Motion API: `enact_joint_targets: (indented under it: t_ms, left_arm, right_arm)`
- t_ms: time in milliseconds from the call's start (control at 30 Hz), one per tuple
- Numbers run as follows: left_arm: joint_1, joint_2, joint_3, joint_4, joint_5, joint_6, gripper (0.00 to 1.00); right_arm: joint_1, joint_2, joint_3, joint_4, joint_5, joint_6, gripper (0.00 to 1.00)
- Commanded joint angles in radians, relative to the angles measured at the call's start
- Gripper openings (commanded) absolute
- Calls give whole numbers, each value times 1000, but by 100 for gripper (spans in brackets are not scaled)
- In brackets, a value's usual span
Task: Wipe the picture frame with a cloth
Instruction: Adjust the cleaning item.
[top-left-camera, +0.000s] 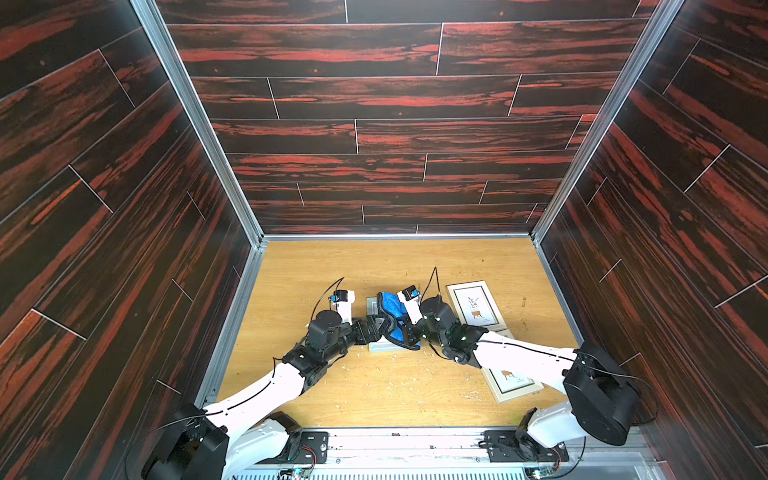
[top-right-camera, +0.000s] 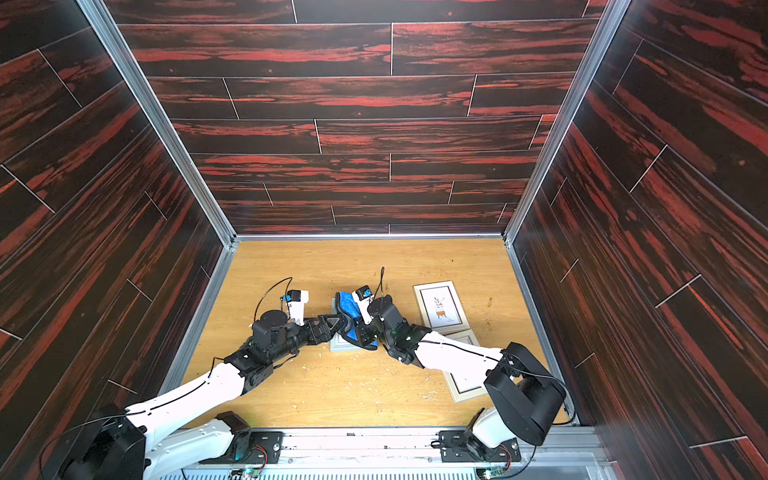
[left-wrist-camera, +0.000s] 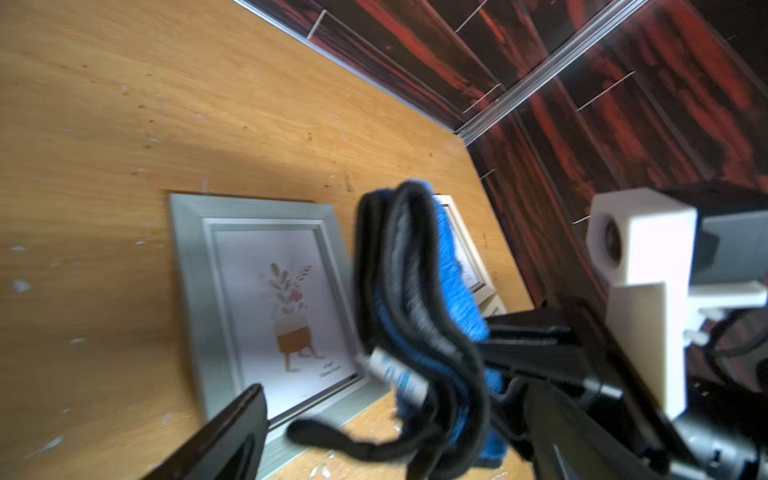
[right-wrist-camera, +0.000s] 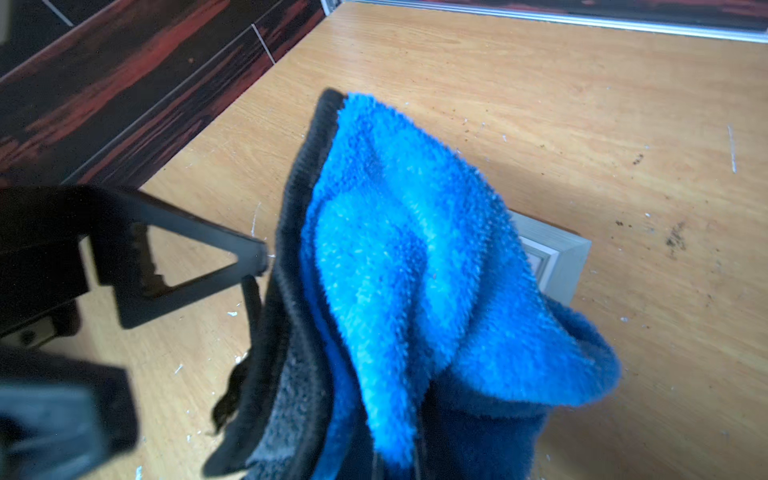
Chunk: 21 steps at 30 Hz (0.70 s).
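Nearest the arm bases, the wooden desk (top-left-camera: 374, 399) is seen strewn with pale flecks (top-left-camera: 399, 380); to the right, a cream frame (top-left-camera: 515, 386) is laid flat and is partly covered by the right arm (top-left-camera: 523, 357). Further in, the two claws are brought close together over the middle of the desk; the left claw (top-left-camera: 375, 328) is held wide open, its fingers apart and closed on nothing, with one triangular fingertip (right-wrist-camera: 245, 259) set right against the black edging of the cloth (top-left-camera: 392, 309). The right claw (top-left-camera: 407, 332) is clamped on the cloth, which is bunched and folded in its grip; the bright blue pile is turned towards the right arm and the black border towards the left claw; a small black loop (left-wrist-camera: 328, 436) and a white label (left-wrist-camera: 395, 374) are seen on it in the left wrist view. Beneath the cloth a silver-grey picture frame (left-wrist-camera: 187, 270) is laid flat, with a print of a plant on a small stand; whether the cloth touches it cannot be told. Beyond and to the right, a second cream frame (top-left-camera: 476, 305) is laid flat with a like print; farthest off, the desk is closed in by dark panels (top-left-camera: 374, 124) streaked with red.
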Motion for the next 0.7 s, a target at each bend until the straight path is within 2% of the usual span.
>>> enact_joint_targets:
  t_ms: [0, 100, 167, 333, 467, 500, 567, 667]
  left_arm:
    - [6, 36, -1, 94, 55, -44, 100]
    - [6, 68, 6, 119, 71, -53, 98]
    - [6, 83, 11, 130, 84, -64, 91]
    - [6, 111, 13, 163, 118, -70, 57]
    - [7, 108, 11, 159, 100, -76, 29]
    - [8, 104, 12, 142, 90, -75, 21]
    - [17, 95, 12, 101, 57, -74, 11]
    - [57, 62, -5, 51, 17, -68, 8]
  right_arm:
    - [37, -27, -11, 61, 14, -36, 0]
    - [55, -29, -15, 87, 9, -37, 0]
    - [64, -30, -16, 104, 2, -38, 0]
    - [91, -28, -12, 136, -5, -45, 0]
    - [93, -15, 0, 110, 52, -28, 1]
    - [93, -15, 1, 105, 64, -22, 7]
    - [93, -29, -9, 103, 85, -12, 17]
    - [93, -48, -15, 79, 137, 6, 36]
